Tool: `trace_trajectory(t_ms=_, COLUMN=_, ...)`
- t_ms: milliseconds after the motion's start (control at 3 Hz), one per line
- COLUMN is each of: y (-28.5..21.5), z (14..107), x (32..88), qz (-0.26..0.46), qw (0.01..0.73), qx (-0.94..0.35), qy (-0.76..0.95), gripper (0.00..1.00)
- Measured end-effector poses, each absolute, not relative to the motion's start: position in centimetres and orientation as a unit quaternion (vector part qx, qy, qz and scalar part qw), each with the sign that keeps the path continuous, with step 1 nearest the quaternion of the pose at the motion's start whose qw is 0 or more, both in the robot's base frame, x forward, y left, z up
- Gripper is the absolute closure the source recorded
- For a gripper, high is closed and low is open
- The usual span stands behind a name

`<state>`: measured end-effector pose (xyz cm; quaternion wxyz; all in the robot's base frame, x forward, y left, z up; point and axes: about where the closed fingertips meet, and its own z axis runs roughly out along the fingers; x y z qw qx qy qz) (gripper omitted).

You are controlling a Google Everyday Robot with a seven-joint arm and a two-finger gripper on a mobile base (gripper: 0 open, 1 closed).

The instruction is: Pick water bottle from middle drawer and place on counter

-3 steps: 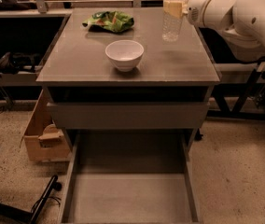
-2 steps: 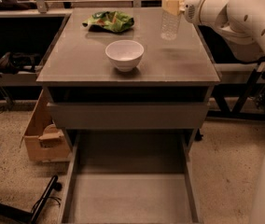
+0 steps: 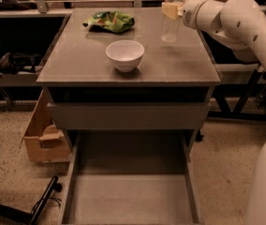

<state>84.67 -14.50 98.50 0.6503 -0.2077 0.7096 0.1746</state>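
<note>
Gripper (image 3: 171, 9) is at the far right of the counter (image 3: 180, 64), clamped on the bottle's upper body, with a tan pad pressed to its side. Arm (image 3: 245, 18) reaches in from the right.

Counter: bowl and bag sit on top, with the bottle held at or just above it. Middle drawer (image 3: 128, 200) is pulled fully out at the bottom and its floor is bare, so the pick is already done. Shallower drawer (image 3: 128, 116) above it is slightly open. Cardboard box (image 3: 41, 139) sits on the floor to the left.

Bowl (image 3: 125, 55) is centre front of the counter, well apart from the bottle. Green bag (image 3: 110, 21) is at the far left.

Bottle (image 3: 171, 29) is upright, with its base at or just above the surface; I can't tell if it touches.

Change over the last second: bottle and gripper have barely shifted, only a slight nudge in place at the same far-right spot. This reads as the end of the placing step. What's left is likely letting go and backing off without tipping the bottle.
</note>
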Motion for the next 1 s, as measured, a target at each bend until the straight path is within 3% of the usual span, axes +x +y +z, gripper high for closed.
trace_trajectory(t_ms=1000, y=-13.0, z=92.7, x=86.2, qz=0.171, qw=0.623, qx=-0.204, qy=0.735, gripper=1.00)
